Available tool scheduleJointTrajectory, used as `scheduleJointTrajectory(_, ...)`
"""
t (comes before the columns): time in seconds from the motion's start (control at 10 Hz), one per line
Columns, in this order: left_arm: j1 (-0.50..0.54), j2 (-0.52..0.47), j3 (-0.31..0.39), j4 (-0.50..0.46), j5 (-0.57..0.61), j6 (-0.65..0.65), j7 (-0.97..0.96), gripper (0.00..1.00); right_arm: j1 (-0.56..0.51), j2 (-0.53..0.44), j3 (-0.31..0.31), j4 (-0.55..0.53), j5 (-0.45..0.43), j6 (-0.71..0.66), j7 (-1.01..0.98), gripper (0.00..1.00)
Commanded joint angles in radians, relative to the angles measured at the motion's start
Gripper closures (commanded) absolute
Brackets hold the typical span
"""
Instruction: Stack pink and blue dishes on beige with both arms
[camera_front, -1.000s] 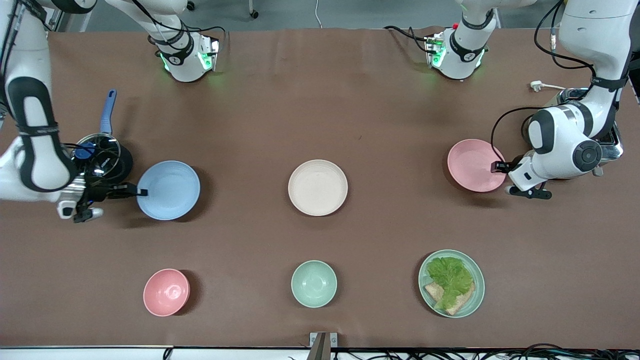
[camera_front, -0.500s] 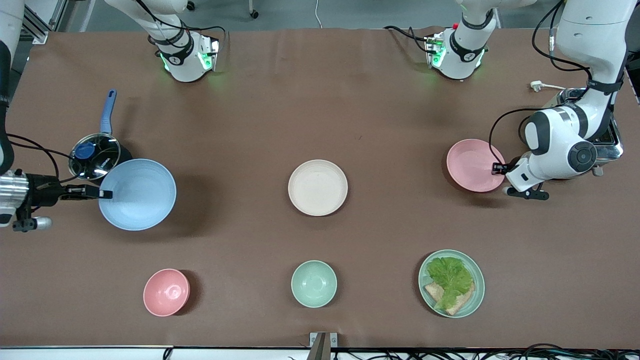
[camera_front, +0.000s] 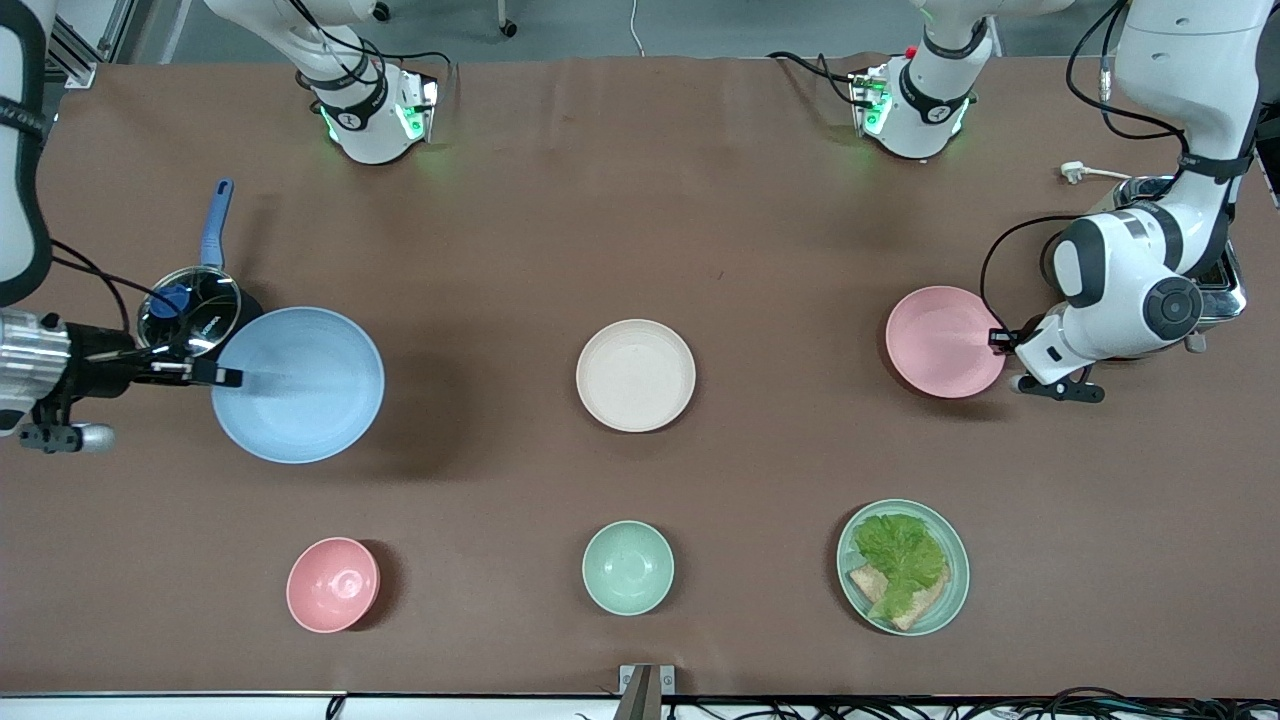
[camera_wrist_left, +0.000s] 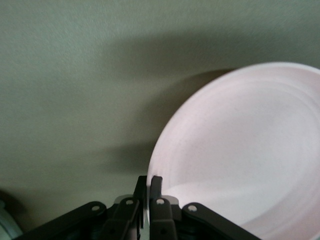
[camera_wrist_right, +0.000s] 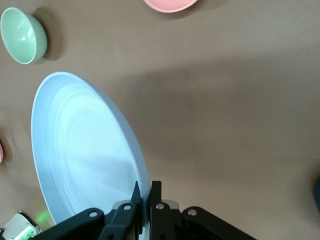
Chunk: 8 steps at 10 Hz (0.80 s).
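The beige plate lies at the table's middle. My right gripper is shut on the rim of the light blue plate, which hangs in the air over the right arm's end of the table; the wrist view shows the blue plate pinched between the fingers. My left gripper is shut on the rim of the pale pink plate, at the left arm's end of the table. The pink plate fills the left wrist view, its edge in my left gripper.
A lidded pot with a blue handle stands beside the blue plate. Nearer the front camera sit a small pink bowl, a mint-green bowl, and a mint plate with lettuce and bread. A metal appliance is under the left arm.
The right gripper has lifted the blue plate off the table and carried it slightly toward the middle. The left gripper has closed on the pink plate's rim and shifted it nearer the camera.
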<state>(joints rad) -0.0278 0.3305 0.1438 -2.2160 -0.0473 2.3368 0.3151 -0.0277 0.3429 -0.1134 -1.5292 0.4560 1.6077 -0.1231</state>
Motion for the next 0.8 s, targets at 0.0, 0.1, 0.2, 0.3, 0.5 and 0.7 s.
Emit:
scheduleJointTrajectory(0.0, -0.009, -0.001, -0.004, 0.063, -0.020, -0.081, 0.012, 0.99, 0.000, -0.019, 0.058, -0.035, -0.016, 0.023, 0.039, 1.00)
scheduleJointTrajectory(0.1, -0.011, -0.019, -0.004, 0.120, -0.022, -0.152, 0.013, 0.99, 0.008, -0.019, 0.070, -0.043, -0.016, 0.035, 0.052, 1.00)
scheduleJointTrajectory(0.2, -0.009, -0.043, -0.030, 0.166, -0.022, -0.201, 0.009, 0.99, 0.011, -0.016, 0.078, -0.043, -0.013, 0.044, 0.062, 1.00)
scheduleJointTrajectory(0.3, -0.007, -0.068, -0.055, 0.203, -0.037, -0.255, -0.005, 1.00, 0.014, -0.016, 0.086, -0.052, -0.010, 0.058, 0.063, 1.00)
scheduleJointTrajectory(0.5, -0.006, -0.068, -0.152, 0.271, -0.078, -0.315, -0.086, 1.00, 0.020, -0.015, 0.124, -0.106, -0.004, 0.131, 0.063, 1.00)
scheduleJointTrajectory(0.7, -0.017, -0.004, -0.278, 0.303, -0.156, -0.303, -0.172, 1.00, 0.022, -0.013, 0.161, -0.137, -0.003, 0.184, 0.063, 1.00)
